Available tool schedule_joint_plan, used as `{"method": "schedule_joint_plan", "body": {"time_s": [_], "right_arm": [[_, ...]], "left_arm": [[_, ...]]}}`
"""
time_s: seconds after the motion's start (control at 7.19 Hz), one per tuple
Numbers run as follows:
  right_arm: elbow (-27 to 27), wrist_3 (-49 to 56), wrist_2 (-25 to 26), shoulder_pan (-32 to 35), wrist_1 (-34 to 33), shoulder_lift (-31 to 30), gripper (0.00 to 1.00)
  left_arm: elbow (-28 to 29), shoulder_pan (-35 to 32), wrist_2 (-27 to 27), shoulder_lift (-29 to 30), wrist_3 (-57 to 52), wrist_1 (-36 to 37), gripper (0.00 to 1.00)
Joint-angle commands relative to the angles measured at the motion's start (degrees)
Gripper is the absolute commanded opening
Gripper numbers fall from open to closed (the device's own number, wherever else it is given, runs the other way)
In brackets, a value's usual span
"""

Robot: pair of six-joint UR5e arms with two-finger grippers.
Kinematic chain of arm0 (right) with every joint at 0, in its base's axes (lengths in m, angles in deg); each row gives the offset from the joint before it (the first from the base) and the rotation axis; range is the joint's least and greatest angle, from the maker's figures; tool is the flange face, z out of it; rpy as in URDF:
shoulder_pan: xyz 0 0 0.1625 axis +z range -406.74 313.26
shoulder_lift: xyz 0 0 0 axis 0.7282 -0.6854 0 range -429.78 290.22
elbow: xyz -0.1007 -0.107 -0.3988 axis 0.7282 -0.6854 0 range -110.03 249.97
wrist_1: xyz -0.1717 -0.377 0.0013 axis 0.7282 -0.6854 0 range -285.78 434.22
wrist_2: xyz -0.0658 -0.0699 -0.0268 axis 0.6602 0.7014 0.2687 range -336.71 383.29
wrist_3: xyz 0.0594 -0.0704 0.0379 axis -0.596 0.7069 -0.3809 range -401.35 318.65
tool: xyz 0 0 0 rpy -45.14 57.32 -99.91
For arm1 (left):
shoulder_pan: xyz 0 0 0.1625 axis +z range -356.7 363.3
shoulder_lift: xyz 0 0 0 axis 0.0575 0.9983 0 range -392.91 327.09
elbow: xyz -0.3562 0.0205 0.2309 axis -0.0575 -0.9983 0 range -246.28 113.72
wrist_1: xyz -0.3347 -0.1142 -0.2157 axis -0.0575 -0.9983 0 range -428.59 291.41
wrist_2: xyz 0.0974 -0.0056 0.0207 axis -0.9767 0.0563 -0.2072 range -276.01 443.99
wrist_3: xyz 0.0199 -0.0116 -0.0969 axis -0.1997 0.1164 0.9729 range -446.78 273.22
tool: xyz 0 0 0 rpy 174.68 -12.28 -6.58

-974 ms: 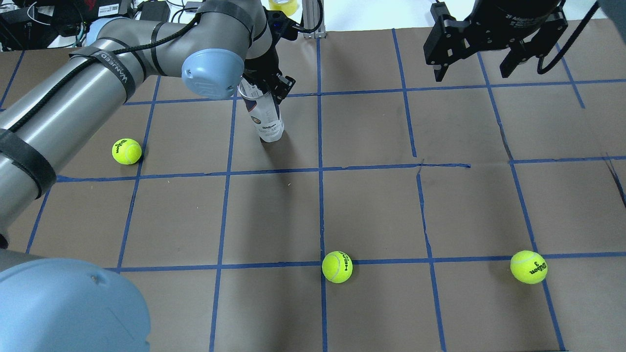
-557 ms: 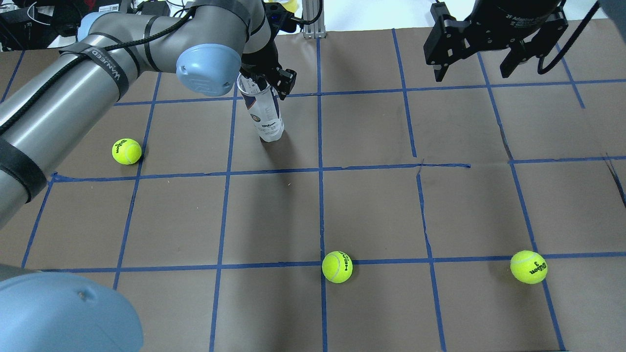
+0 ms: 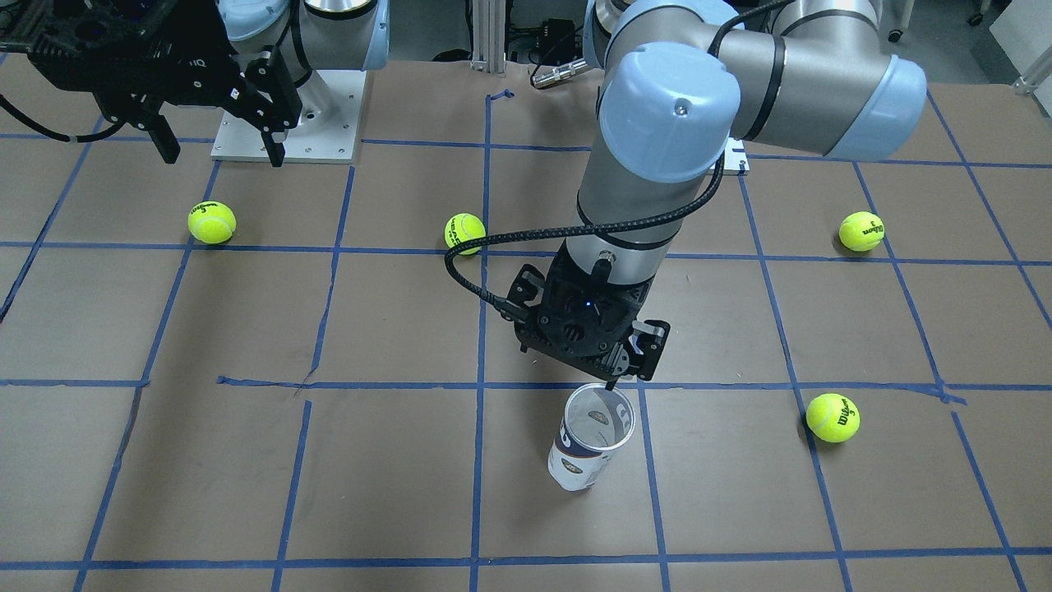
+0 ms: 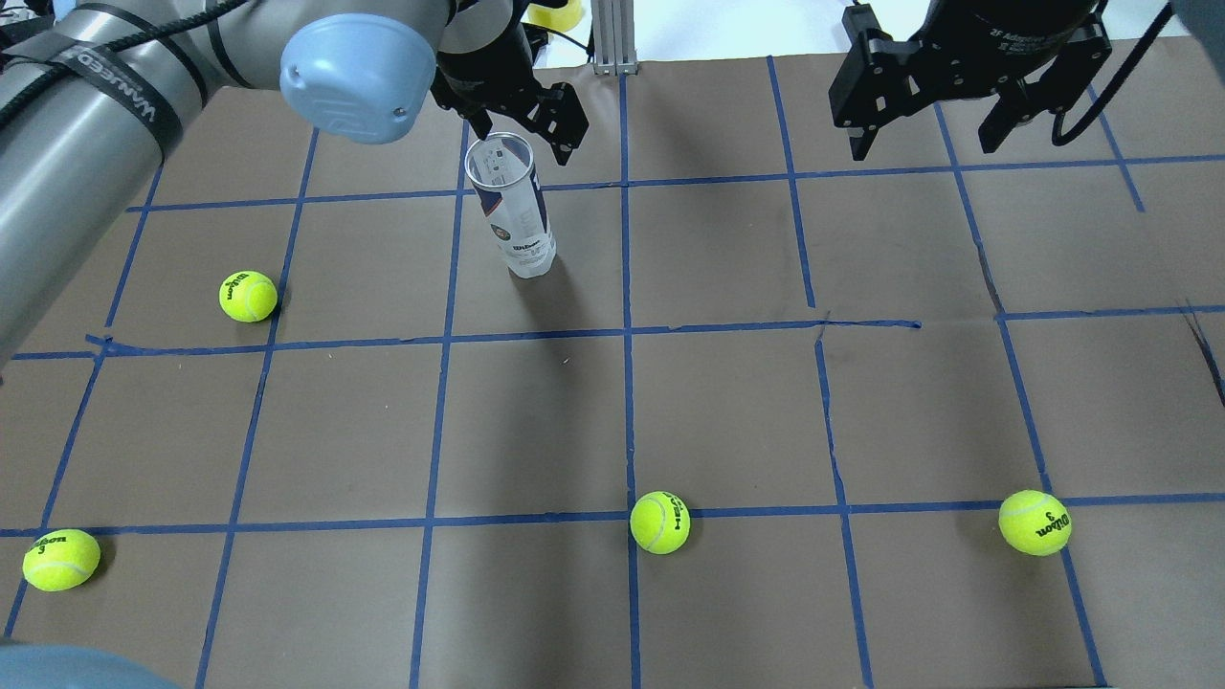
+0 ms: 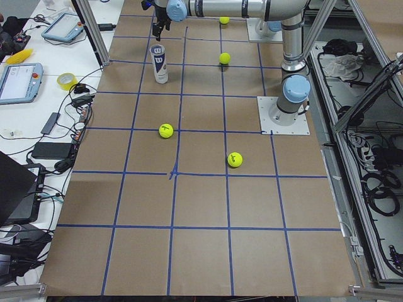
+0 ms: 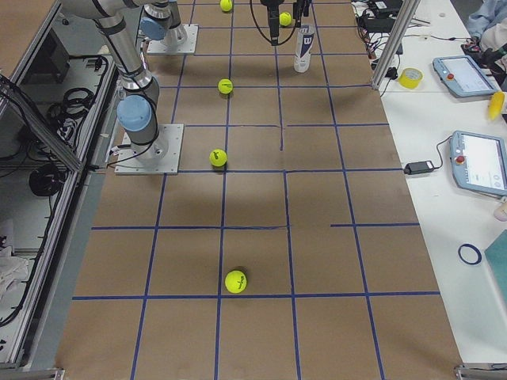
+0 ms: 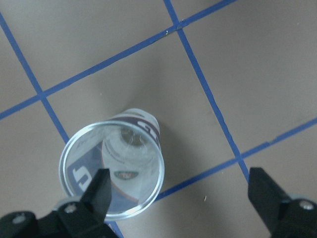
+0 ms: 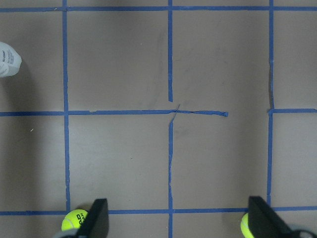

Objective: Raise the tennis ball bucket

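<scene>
The tennis ball bucket (image 4: 517,215), a clear can with a white and navy Wilson label, stands upright and open-topped on the brown table. It also shows in the front view (image 3: 588,440) and the left wrist view (image 7: 116,168). My left gripper (image 4: 512,120) hangs just above and behind its rim, open and holding nothing; in the left wrist view (image 7: 181,198) the rim lies by one finger (image 7: 99,191). My right gripper (image 4: 926,134) is open and empty, high over the far right of the table.
Several yellow-green tennis balls lie on the table: one left of the can (image 4: 248,296), one front centre (image 4: 659,522), one front right (image 4: 1035,522), one front left (image 4: 60,559). Blue tape lines grid the table. A metal post (image 4: 608,38) stands behind the can.
My left gripper, which was down around the can's top, has risen and drawn back off it. The can stays standing in the same spot. The right arm has not moved.
</scene>
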Motion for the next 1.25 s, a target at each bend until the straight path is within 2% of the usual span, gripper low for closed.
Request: {"method": "schedule_joint_plan", "body": {"time_s": [0.0,0.14,0.56,1.11], "right_arm": [[0.0,-0.1,0.0,0.0,0.1,0.0,1.0],[0.0,0.0,0.0,0.0,0.2,0.0,1.0],[0.0,0.0,0.0,0.0,0.4,-0.3,1.0],[0.0,0.0,0.0,0.0,0.5,-0.4,1.0]], "left_arm": [[3.2,0.8,-1.9,-3.8,2.0,-10.1,1.0],[2.2,2.6,-2.3,-5.6,4.2,-11.1,1.0],[-1.9,14.2,-1.8,-9.8,5.1,-13.3,1.0],[-9.0,17.9,-2.2,-17.9,7.7,-17.2,1.0]]}}
